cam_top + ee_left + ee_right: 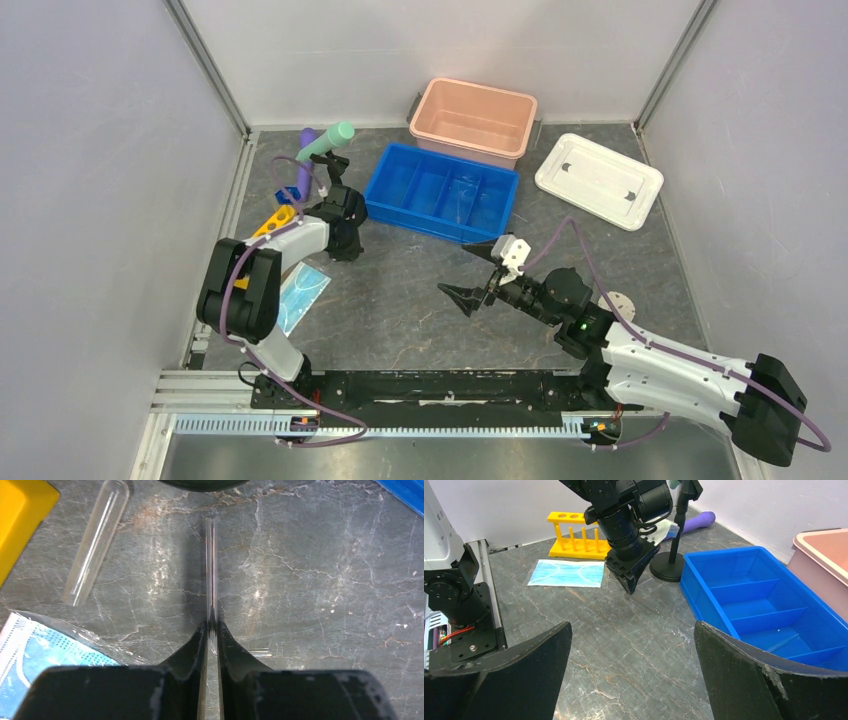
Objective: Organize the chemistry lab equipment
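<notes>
- The left gripper (212, 628) is pointing down at the grey marbled table (320, 580), its jaws clenched on a thin clear glass rod (211, 570).
- The rod is lying flat on the table, running from the fingertips toward the round base of the black clamp stand (671, 566).
- A clear glass test tube (95, 545) is lying on the table left of the rod, apart from it and just beside the yellow holed tube rack (574, 536).
- A light-blue face mask in a clear wrapper (566, 573) is lying flat near the rack.
- A mint-green tube (332, 139) is held up at the top of the stand, and a purple tube (307, 141) is sitting behind the stand, near the back wall.
- The right gripper (633, 630) is hovering above the table with its jaws spread wide, grasping nothing, near the blue divided plastic tray (704, 605).
- A pink plastic bin (470, 120) is standing behind the tray, and its white lid (598, 180) is lying to the right.
</notes>
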